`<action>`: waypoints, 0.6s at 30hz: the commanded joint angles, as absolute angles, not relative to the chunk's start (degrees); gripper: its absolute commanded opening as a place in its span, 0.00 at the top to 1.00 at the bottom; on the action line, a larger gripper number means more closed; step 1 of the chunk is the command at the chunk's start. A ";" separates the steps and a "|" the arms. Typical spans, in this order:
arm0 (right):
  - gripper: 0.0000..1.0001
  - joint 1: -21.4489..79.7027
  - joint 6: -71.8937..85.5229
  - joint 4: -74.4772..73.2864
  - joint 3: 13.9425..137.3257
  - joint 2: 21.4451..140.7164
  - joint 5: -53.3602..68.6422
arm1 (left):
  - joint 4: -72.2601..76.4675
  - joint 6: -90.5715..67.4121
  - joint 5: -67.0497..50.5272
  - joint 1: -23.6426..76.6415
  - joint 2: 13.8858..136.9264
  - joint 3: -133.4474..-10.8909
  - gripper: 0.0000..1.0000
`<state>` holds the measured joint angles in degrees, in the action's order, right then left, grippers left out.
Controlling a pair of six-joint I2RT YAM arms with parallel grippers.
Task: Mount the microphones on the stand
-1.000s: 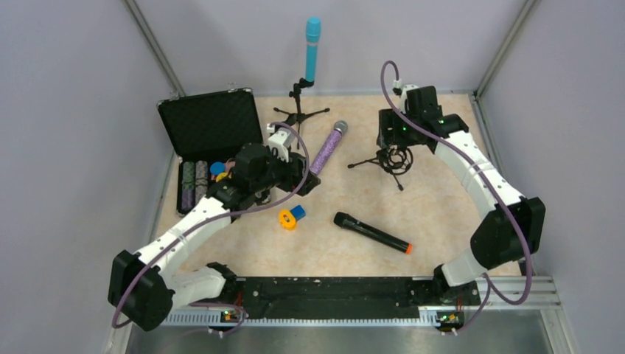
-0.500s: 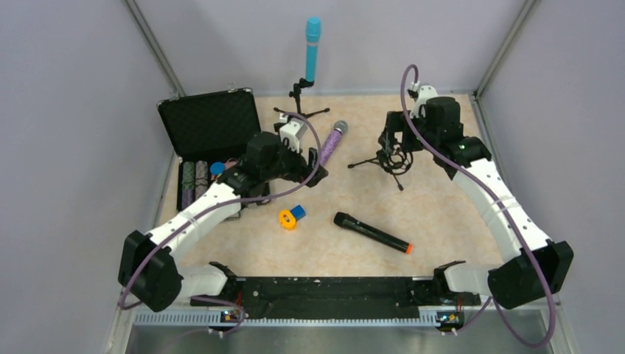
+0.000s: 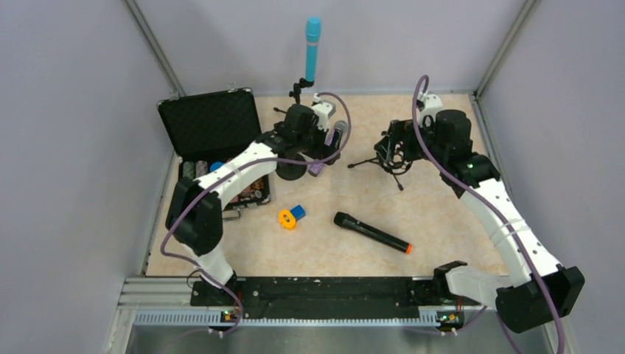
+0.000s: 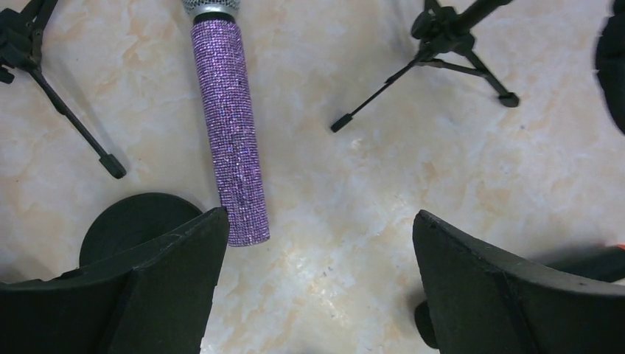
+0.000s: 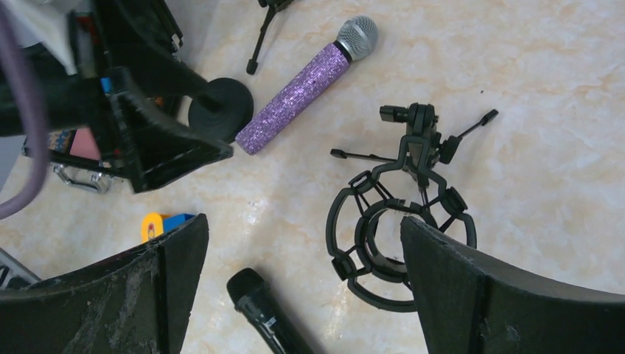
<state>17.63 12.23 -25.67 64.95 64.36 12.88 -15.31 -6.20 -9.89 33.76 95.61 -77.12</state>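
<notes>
The light-blue microphone (image 3: 312, 48) stands upright in a tripod stand (image 3: 298, 99) at the back. The glittery purple microphone (image 4: 232, 140) lies flat on the table, silver grille pointing away; it also shows in the right wrist view (image 5: 298, 99). My left gripper (image 4: 317, 280) is open and empty above its butt end, and the mic lies by the left finger (image 4: 169, 273). The black microphone with an orange end (image 3: 371, 233) lies in the middle. My right gripper (image 5: 302, 280) is open and empty above a black shock-mount stand (image 5: 402, 221).
An open black case (image 3: 210, 125) with chips stands at the left. A black round disc (image 4: 136, 225) lies beside the purple mic's end. A small orange-and-blue object (image 3: 290, 217) lies near the middle. Tripod legs (image 4: 457, 44) spread across the back of the table.
My left arm has swung back and to the right, from beside the case to over the purple microphone. My right arm has risen and still hangs over the shock-mount stand.
</notes>
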 commanded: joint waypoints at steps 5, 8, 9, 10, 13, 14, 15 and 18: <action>0.01 17.48 13.55 -22.39 62.66 60.67 15.64 | -25.82 -3.07 2.26 34.10 108.75 -91.05 0.01; 0.01 17.25 13.45 -22.36 62.13 60.63 15.93 | -28.07 -3.06 3.68 34.15 112.70 -94.12 0.01; 0.01 17.17 13.47 -22.37 62.01 60.64 16.13 | -28.65 -3.23 4.40 34.11 113.93 -94.93 0.02; 0.01 17.12 13.41 -22.28 61.81 60.66 16.31 | -29.18 -3.37 4.96 34.10 115.01 -95.69 0.02; 0.01 17.06 13.44 -21.86 61.13 60.68 16.59 | -30.83 -2.00 4.50 34.06 118.55 -97.72 0.05; 0.01 17.00 13.38 -21.65 60.90 60.73 16.79 | -31.47 -1.75 4.29 34.03 119.65 -98.34 0.07; 0.01 16.90 13.38 -21.53 60.69 60.76 16.91 | -32.11 -1.43 4.16 34.06 120.59 -98.94 0.09; 0.01 16.73 13.40 -21.45 60.47 60.80 17.34 | -33.21 -1.16 3.87 33.94 123.21 -100.63 0.11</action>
